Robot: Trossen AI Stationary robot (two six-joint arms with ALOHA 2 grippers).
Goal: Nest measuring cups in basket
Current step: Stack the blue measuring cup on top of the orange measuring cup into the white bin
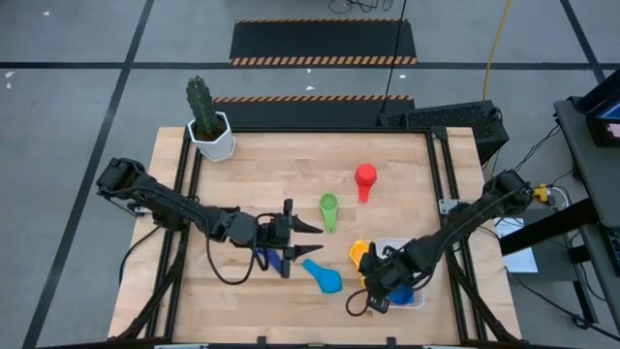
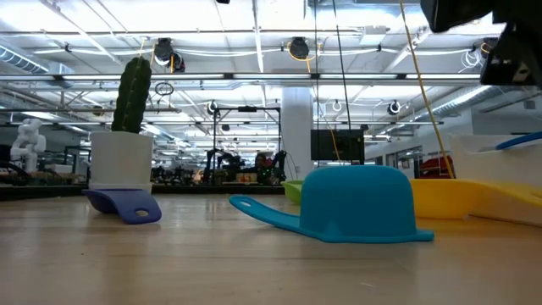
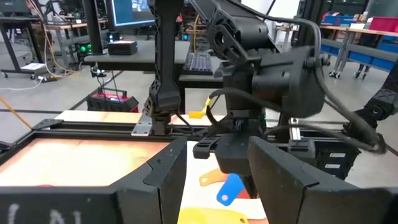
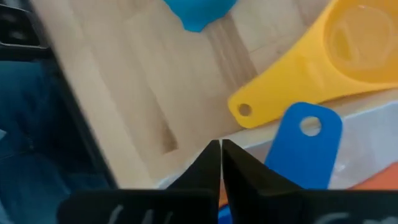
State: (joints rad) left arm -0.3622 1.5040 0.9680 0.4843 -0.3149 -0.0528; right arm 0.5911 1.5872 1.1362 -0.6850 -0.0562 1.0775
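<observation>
My left gripper [image 1: 308, 233] is open and empty above the table's middle, pointing right. A dark blue cup [image 1: 275, 258] lies on the table beside it and also shows in the low view [image 2: 124, 204]. A light blue cup [image 1: 325, 277] rests rim down [image 2: 357, 203]. The green cup [image 1: 329, 209] and the red cup [image 1: 365, 179] stand farther back. A yellow cup [image 4: 348, 50] lies against the white basket [image 4: 373, 124]. A blue cup's handle [image 4: 308, 142] sticks out over the basket's rim, with orange beneath it. My right gripper [image 4: 219, 155] is shut over the basket's left end [image 1: 386, 283].
A white hexagonal pot with a cactus [image 1: 209, 131] stands at the table's far left corner. Black frame rails run along the table's left and right edges [image 1: 448, 184]. Bare wood lies at the far middle and the near left.
</observation>
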